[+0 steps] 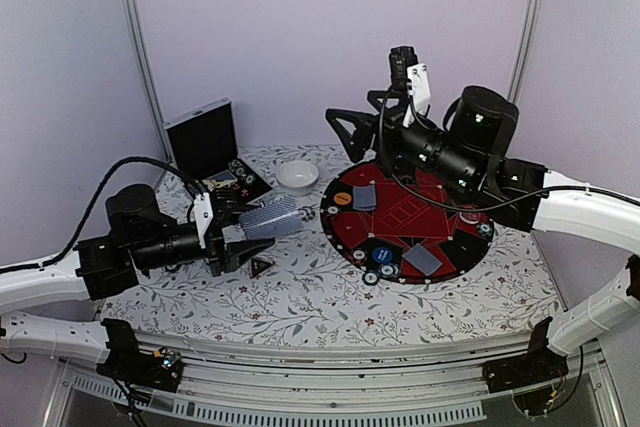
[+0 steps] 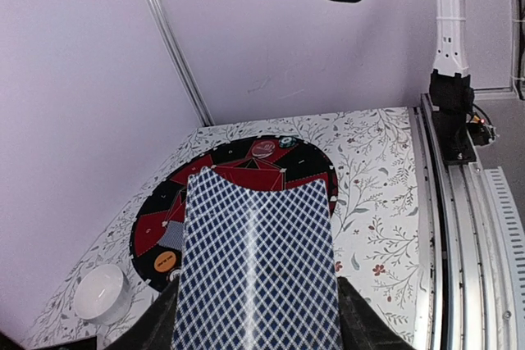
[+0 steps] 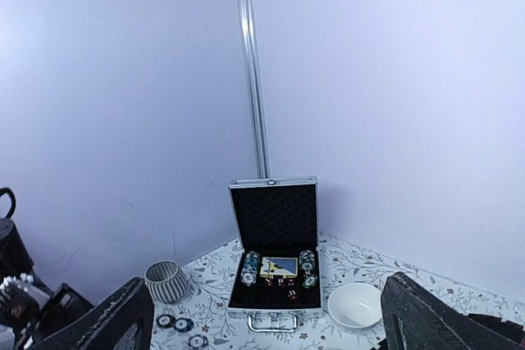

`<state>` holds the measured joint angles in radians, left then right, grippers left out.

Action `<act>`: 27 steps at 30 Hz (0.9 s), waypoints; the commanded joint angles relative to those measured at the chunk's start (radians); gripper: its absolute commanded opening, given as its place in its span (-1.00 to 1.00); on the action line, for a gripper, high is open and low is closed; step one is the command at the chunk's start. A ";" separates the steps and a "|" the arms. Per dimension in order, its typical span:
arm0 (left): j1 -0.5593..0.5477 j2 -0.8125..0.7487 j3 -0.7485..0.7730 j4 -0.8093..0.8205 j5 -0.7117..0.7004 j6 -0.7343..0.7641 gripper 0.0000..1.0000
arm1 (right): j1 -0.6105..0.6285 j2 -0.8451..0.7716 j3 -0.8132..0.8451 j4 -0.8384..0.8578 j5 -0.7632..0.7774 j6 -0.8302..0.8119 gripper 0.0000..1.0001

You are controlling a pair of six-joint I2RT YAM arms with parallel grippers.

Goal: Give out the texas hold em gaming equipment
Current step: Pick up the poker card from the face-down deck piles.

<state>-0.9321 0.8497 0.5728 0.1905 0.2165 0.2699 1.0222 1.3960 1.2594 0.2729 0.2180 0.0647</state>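
blue-lattice cards (image 2: 254,268) pinched in left gripper (image 1: 238,234); right gripper (image 1: 366,125) spread wide; orange disc (image 2: 165,262) lettering too small to read.

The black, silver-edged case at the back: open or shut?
Open: the black silver-edged case has its lid upright, with poker chips and cards showing inside.

No legible text, number or brand was found in any view. The orange disc (image 1: 343,199) on the round mat (image 1: 398,215) bore a dark mark, too small to read. Any marking on the blue disc (image 1: 387,256) could not be resolved. The backs of the cards (image 2: 254,268) showed a lattice pattern only. A pale printed piece (image 3: 279,266) in the case (image 3: 275,212) was too blurred to read.
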 commanded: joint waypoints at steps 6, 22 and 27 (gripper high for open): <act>-0.078 0.077 0.061 0.075 -0.045 0.148 0.04 | -0.029 -0.120 -0.076 -0.141 -0.566 -0.025 0.98; -0.080 0.054 -0.044 0.244 -0.025 0.136 0.03 | 0.047 0.135 0.106 -0.442 -0.568 0.028 0.91; -0.083 0.019 -0.069 0.261 -0.023 0.144 0.03 | 0.046 0.183 0.146 -0.490 -0.509 0.039 0.90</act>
<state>-1.0050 0.9058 0.5240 0.3889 0.1799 0.3981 1.0668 1.5517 1.3449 -0.1684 -0.3313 0.0895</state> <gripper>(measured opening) 0.520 0.954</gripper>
